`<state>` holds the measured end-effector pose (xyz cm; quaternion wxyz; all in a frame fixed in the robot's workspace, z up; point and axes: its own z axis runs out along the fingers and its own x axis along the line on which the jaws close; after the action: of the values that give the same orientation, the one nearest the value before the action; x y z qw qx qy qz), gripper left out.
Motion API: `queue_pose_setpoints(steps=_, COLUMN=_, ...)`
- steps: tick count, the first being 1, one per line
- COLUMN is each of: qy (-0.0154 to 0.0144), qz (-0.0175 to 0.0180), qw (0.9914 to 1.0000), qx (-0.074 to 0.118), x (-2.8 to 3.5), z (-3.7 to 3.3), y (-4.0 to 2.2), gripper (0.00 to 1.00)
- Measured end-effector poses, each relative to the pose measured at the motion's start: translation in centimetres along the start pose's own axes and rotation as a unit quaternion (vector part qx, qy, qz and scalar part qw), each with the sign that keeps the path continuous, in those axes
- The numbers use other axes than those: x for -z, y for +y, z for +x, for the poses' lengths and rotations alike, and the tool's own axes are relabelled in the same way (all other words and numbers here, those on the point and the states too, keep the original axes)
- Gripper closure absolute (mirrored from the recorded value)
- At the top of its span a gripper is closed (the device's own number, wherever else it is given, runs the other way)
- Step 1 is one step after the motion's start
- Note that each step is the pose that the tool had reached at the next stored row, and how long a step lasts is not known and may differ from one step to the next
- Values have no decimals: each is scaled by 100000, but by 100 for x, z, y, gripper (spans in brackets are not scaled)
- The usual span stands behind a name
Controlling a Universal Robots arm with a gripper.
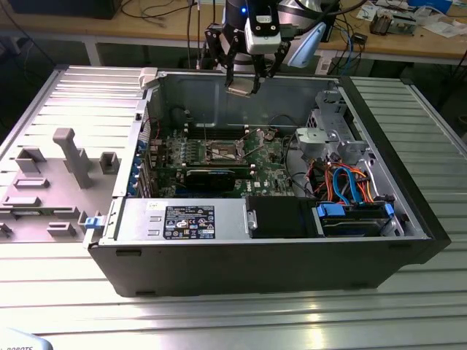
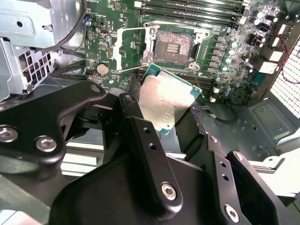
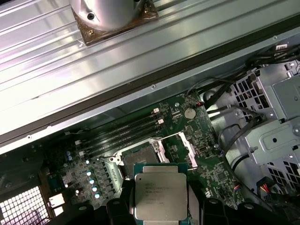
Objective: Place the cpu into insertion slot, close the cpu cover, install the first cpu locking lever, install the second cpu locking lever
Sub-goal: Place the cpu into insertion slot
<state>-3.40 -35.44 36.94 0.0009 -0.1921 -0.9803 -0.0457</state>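
Currently gripper [image 1: 243,82] hangs high over far wall of open computer case [image 1: 292,255], fingers [image 2: 140,124] clamped on opposite edges of cpu [image 1: 241,89], its silver top showing in both wrist views. Insertion slot [image 1: 222,152] lies below on green motherboard [image 1: 264,157], dark centre bare, to exterior view's left of drive cage [image 1: 332,135]. Cpu cover [image 2: 132,49] stands open beside slot. Cpu well apart from slot.

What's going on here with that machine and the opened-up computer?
A robot arm holds the cpu in its jaws over an open computer case. The insertion slot on the green board is bare, and the cpu cover stands open beside it. The chip is not yet seated.
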Motion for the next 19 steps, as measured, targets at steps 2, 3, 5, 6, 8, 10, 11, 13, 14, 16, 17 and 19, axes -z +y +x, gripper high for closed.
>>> queue_pose_setpoints(steps=2, qy=1, qz=0, qw=100000, qx=-21, x=0, z=0, y=0, gripper=46)
queue_pose_setpoints(steps=3, qy=-3, qz=-2, qw=100000, qx=-46, x=0, z=0, y=0, gripper=46)
queue_pose_setpoints(steps=5, qy=-12, qz=-5, qw=100000, qx=-163, x=0, z=0, y=0, gripper=46)
queue_pose_setpoints(steps=6, qy=-17, qz=-8, qw=100000, qx=-222, x=-1, z=0, y=0, gripper=46)
queue_pose_setpoints(steps=8, qy=-30, qz=-8, qw=99999, qx=-359, x=-1, z=0, y=0, gripper=46)
queue_pose_setpoints(steps=10, qy=-46, qz=-10, qw=99999, qx=-511, x=-2, z=0, y=0, gripper=46)
queue_pose_setpoints(steps=11, qy=-52, qz=-5, qw=99998, qx=-609, x=-2, z=0, y=0, gripper=46)
queue_pose_setpoints(steps=13, qy=-75, qz=-12, qw=99996, qx=-854, x=-3, z=0, y=0, gripper=46)
queue_pose_setpoints(steps=14, qy=-85, qz=-17, qw=99995, qx=-991, x=-3, z=0, y=0, gripper=46)
queue_pose_setpoints(steps=16, qy=-135, qz=-31, qw=99988, qx=-1536, x=-4, z=0, y=0, gripper=46)
queue_pose_setpoints(steps=17, qy=-147, qz=-31, qw=99986, qx=-1672, x=-4, z=0, y=0, gripper=46)
queue_pose_setpoints(steps=19, qy=-180, qz=-42, qw=99979, qx=-2030, x=-5, z=0, y=0, gripper=46)
